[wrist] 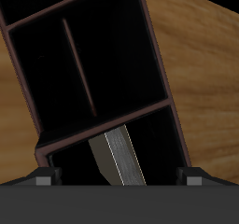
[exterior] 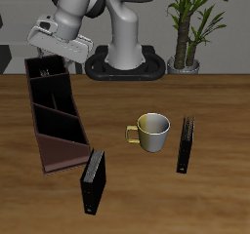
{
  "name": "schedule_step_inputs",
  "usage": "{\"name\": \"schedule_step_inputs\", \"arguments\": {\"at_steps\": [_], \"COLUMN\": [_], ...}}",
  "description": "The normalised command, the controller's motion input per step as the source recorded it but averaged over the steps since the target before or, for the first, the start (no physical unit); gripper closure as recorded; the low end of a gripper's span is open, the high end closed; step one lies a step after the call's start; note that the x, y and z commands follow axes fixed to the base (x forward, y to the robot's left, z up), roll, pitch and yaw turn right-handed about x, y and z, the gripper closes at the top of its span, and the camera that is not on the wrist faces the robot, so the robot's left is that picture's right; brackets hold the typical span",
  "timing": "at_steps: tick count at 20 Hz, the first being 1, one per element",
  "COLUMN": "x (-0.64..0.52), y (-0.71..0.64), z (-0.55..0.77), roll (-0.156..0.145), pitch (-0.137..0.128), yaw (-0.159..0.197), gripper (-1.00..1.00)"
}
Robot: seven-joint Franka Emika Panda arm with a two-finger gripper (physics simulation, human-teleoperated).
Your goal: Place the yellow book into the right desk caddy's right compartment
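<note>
The yellow book [wrist: 119, 159], a thin greyish-tan slab seen edge-on, stands tilted inside the right compartment [wrist: 75, 164] of the right desk caddy [exterior: 57, 106]. This is the black-walled end cell farthest from the caddy's brown sloping face [exterior: 64, 156]. My gripper [wrist: 117, 183] hovers straight above that cell. Its fingers [wrist: 42, 179] are spread wide on either side of the book and do not touch it. In the exterior view the gripper [exterior: 49, 51] sits over the caddy's far end, and the book is hidden there.
A yellowish mug [exterior: 151, 132] stands mid-table. One black book [exterior: 93, 180] stands near the caddy's sloping end, and another black book [exterior: 186, 144] stands to the right of the mug. The robot base [exterior: 125, 62] and a potted plant [exterior: 186, 33] are at the back.
</note>
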Motion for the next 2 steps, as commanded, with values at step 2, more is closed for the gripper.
{"name": "schedule_step_inputs", "arguments": {"at_steps": [2], "x": [-0.02], "y": [0.15], "z": [0.1], "roll": [0.035], "pitch": [-0.056], "yaw": [0.014], "gripper": [-1.0]}}
